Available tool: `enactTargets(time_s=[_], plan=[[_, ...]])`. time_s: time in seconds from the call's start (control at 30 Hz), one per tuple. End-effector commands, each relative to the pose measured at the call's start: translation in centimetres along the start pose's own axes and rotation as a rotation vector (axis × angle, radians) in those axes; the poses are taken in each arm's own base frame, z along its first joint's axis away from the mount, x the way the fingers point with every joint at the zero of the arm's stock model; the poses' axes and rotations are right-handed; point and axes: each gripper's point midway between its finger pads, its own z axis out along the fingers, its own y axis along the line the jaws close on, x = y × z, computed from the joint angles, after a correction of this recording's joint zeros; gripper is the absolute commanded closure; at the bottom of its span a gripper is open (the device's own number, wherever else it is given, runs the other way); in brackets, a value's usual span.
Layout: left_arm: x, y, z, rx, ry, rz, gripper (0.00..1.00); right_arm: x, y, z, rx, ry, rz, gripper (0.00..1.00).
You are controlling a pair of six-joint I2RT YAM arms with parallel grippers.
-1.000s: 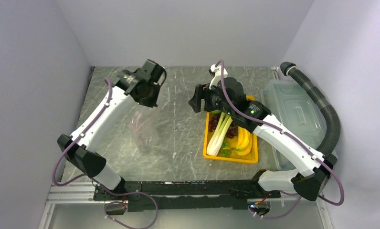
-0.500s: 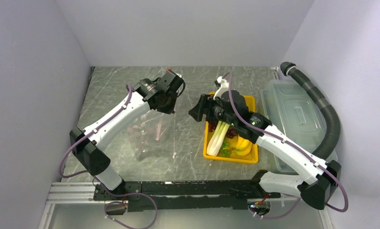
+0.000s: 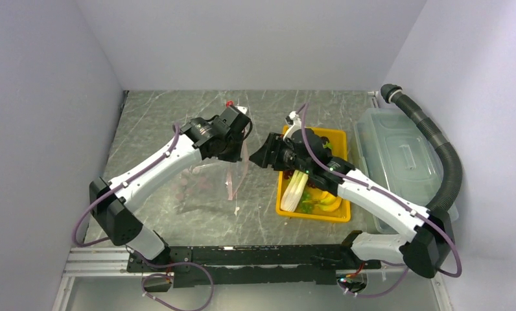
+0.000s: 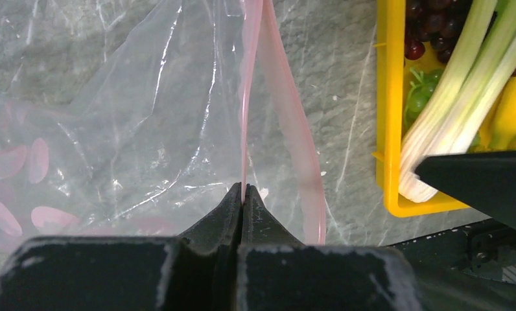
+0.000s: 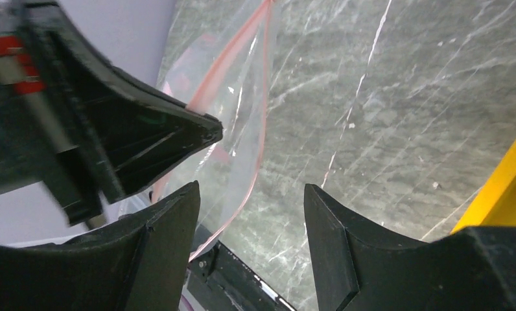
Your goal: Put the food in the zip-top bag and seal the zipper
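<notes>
The clear zip-top bag (image 3: 200,186) hangs lifted by its mouth at the table's middle left. My left gripper (image 4: 242,189) is shut on one lip of the pink zipper (image 4: 245,97); the other lip (image 4: 302,162) bows away, so the mouth gapes. My right gripper (image 5: 250,191) stands open just beside that mouth with nothing between its fingers, and the free lip (image 5: 258,149) curves past its left finger. The food lies in the yellow tray (image 3: 338,214): celery (image 4: 446,110), purple grapes (image 4: 430,32), bananas (image 3: 330,201).
A large translucent lidded bin (image 3: 398,155) stands at the right, with a black corrugated hose (image 3: 446,155) curving round it. The two grippers are very close together above the marble tabletop (image 3: 152,116). White walls enclose three sides.
My left gripper has carried the bag's mouth rightward toward the tray. My right gripper has moved down and toward the front to meet it, and its jaws have narrowed somewhat.
</notes>
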Motion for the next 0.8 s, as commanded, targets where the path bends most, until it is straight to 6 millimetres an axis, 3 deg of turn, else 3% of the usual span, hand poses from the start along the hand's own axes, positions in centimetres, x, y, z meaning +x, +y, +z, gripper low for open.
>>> enactTargets(time_s=[0.0, 0.37, 0.57, 0.77], plan=[[-0.7, -0.9, -1.4, 0.044, -0.058, -0.036, 1.0, 0.5, 1.4, 1.4, -0.068, 0.013, 0.039, 0.37], [-0.3, -2.2, -2.4, 0.084, -0.072, -0.033, 1.0, 3.0, 1.2, 4.6, -0.062, 0.077, 0.07, 0.42], [-0.2, -2.4, -3.3, 0.089, -0.074, -0.025, 1.0, 4.2, -0.1, 6.0, -0.012, 0.092, 0.08, 0.57], [-0.3, -1.3, -4.9, 0.035, -0.078, -0.005, 1.0, 4.3, -1.8, 6.2, 0.067, 0.063, 0.056, 0.87]])
